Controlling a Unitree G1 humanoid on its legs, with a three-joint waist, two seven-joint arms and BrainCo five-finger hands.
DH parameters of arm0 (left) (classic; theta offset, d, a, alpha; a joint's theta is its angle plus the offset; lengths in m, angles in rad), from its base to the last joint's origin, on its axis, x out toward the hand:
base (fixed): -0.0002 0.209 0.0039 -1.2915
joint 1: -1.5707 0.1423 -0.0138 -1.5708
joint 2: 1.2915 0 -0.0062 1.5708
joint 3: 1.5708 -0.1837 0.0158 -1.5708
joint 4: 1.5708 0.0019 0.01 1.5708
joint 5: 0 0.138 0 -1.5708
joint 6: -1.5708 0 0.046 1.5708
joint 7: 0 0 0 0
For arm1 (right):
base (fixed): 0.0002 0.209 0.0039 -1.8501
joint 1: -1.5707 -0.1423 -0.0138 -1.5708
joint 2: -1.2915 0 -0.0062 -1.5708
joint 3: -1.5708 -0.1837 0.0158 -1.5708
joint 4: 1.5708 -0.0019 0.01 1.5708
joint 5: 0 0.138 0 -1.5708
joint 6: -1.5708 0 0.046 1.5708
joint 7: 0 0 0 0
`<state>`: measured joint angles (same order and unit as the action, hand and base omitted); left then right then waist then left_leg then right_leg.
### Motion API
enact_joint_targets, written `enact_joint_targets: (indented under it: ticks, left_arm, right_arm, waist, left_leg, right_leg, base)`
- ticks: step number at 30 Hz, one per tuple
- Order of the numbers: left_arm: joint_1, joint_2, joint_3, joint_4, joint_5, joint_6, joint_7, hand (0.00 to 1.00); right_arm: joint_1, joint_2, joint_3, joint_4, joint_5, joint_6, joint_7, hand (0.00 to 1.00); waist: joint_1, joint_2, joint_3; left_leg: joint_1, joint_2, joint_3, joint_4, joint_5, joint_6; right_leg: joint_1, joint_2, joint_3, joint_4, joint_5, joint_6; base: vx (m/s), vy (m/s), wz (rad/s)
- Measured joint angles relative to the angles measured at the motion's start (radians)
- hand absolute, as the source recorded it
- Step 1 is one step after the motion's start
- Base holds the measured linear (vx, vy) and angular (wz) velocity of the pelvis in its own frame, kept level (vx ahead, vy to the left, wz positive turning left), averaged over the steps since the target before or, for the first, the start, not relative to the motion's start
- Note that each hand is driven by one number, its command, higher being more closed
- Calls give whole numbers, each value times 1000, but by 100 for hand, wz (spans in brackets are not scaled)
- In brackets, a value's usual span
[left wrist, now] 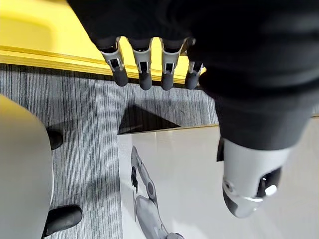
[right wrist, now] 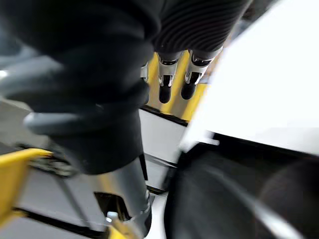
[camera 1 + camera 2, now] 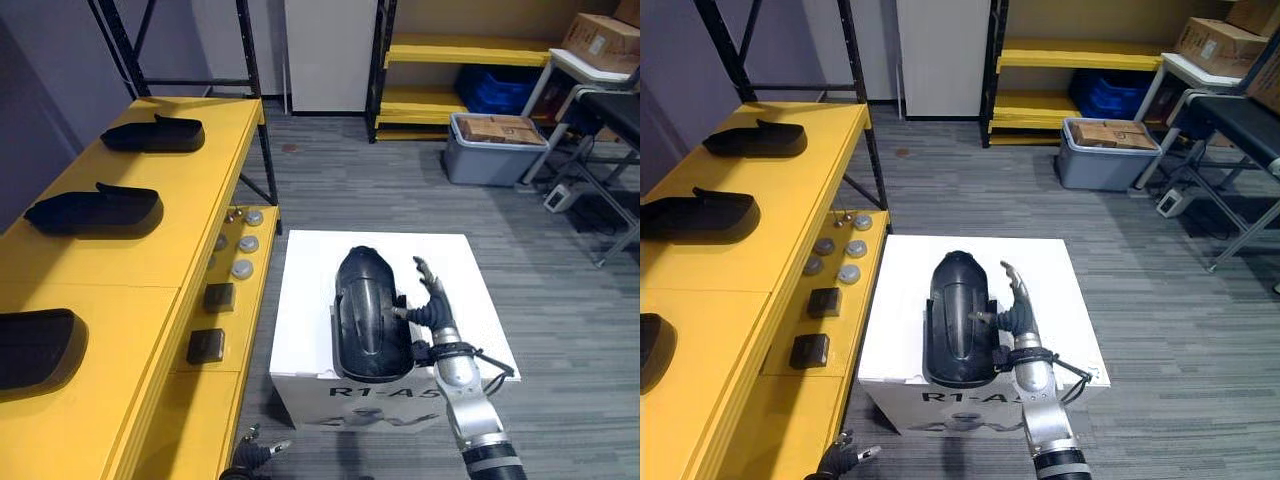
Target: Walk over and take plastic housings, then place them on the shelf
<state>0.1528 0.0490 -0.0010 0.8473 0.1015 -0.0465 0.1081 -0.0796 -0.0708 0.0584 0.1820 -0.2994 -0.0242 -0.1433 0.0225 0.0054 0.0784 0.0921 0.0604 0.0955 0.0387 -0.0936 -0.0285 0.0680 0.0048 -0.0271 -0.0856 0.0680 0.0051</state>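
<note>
To the far left of the fingers, the yellow shelf (image 3: 150, 270) has a flat, smooth top. It carries three matte black shelved housings (image 3: 95, 210), with bare yellow between them for another. The left hand (image 3: 255, 452) hangs low beside the box, its fingers (image 1: 144, 69) straight and slightly apart, holding nothing. The housing (image 3: 368, 315) to take lies on the white box (image 3: 310, 300), just left of the right hand (image 3: 432, 310). It is a long, open-topped, glossy black shell, hard and probably slippery. That hand's fingers (image 3: 428, 275) are straight and spread along the shell's right flank, with the thumb reaching toward it and nothing clamped. For a good lift, the right hand alone should probably grip the near side wall between thumb and fingers. One hand looks too narrow to span the shell.
</note>
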Motion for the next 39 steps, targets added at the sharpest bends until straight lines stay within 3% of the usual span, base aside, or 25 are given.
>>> enact_joint_targets:
  ticks: [6,12,13,22,39]
  left_arm:
    - [-5,2,-8,-1,1,0,15,0]
    - [-6,3,-20,0,2,2,20,0]
    - [-7,4,-28,0,2,2,19,0]
    - [-12,10,-28,3,23,3,17,0]
    - [-34,27,-28,36,18,2,20,0]
  right_arm:
    - [1,22,-43,84,-144,64,-65,0]
    - [-1,45,-90,122,-160,83,-101,0]
    - [-1,46,-94,134,-160,83,-100,100]
    - [-41,0,-119,189,-160,74,-69,100]
    - [-39,-9,-94,219,-142,47,-42,100]
  waist:
    - [-4,-1,10]
    - [-5,0,12]
    - [-5,-2,12]
    - [-6,-17,15]
    - [-6,-44,15]
  left_leg:
    - [1,2,-19,-16,14,-6]
    - [1,3,-29,-19,14,-6]
    - [1,2,-40,-20,15,-6]
    - [17,-1,-54,-47,36,-6]
    - [31,0,-66,-56,39,-7]
  right_leg:
    - [1,6,-17,0,2,-3]
    - [4,7,-27,0,2,-2]
    - [8,6,-39,0,2,-2]
    - [19,3,-55,-6,1,-1]
    - [33,3,-65,-6,0,-1]
  base:
    - [-29,0,8]
    - [6,7,5]
    - [2,12,17]
    - [-18,10,6]
    - [-3,0,1]
